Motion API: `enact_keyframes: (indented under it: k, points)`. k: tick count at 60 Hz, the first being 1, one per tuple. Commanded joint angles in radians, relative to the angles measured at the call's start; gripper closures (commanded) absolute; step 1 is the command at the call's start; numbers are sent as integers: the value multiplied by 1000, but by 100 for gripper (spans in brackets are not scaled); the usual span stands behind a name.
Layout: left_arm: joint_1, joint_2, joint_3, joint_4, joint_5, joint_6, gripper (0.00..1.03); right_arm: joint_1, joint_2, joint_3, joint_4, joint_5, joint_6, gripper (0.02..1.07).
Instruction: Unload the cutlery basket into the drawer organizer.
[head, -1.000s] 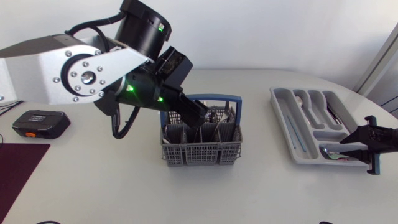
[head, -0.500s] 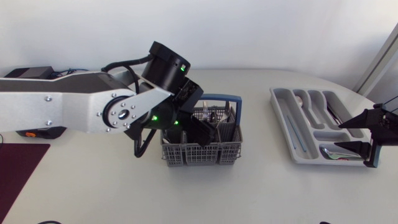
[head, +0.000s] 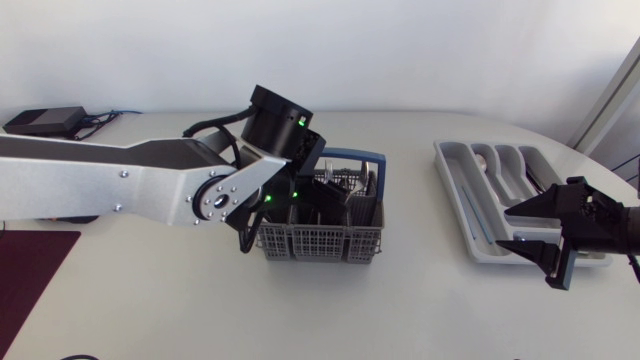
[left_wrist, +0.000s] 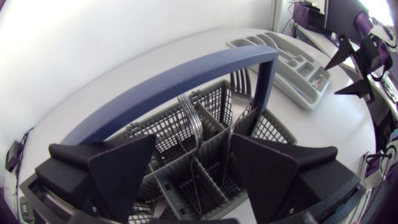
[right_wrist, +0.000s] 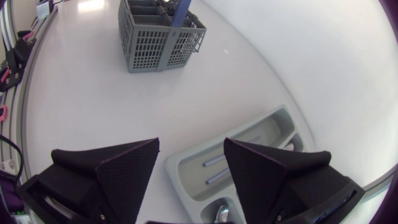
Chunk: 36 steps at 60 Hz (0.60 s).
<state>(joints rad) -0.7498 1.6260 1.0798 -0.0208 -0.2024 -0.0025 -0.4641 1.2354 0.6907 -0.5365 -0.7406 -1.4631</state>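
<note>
1. Left hand (left_wrist: 194, 163), spread open, hovers above the basket (head: 320, 240) at the desk's (head: 150, 300) middle; closing askew could catch a divider (left_wrist: 210, 144) and drag it.
2. Right hand (right_wrist: 191, 149), also open, hangs over the organizer's (head: 470, 215) end.

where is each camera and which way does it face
Head view: fixed above the table, looking down; left arm over the cutlery basket, right tool at the drawer organizer.
Left wrist view: on the left arm, looking into the basket; left tool open.
Right wrist view: on the right arm, facing organizer and basket; its tool open.
Shared by all: basket, organizer.
</note>
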Motion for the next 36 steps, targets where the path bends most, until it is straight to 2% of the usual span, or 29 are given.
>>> enact_keyframes:
  k: [1, 6, 15, 19, 24, 36]
  points:
    - [-11, 32, -32, 35, -31, -21, 28, 21, -36, -49, 26, -13, 55, 31]
    - [-11, 55, -38, 50, -43, -36, 28, 38, -59, -77, 53, -13, 93, 27]
    - [-29, 74, -73, 133, -65, -36, 28, 58, -71, -111, 72, -14, 110, 27]
    - [-36, 89, -81, 163, -83, -39, 39, 61, -74, -123, 82, -14, 112, 27]
    - [-39, 100, -83, 188, -95, -39, 43, 62, -77, -128, 82, -19, 112, 27]
    - [-52, 123, -72, 232, -138, -33, 44, 62, -80, -148, 95, -25, 109, 27]
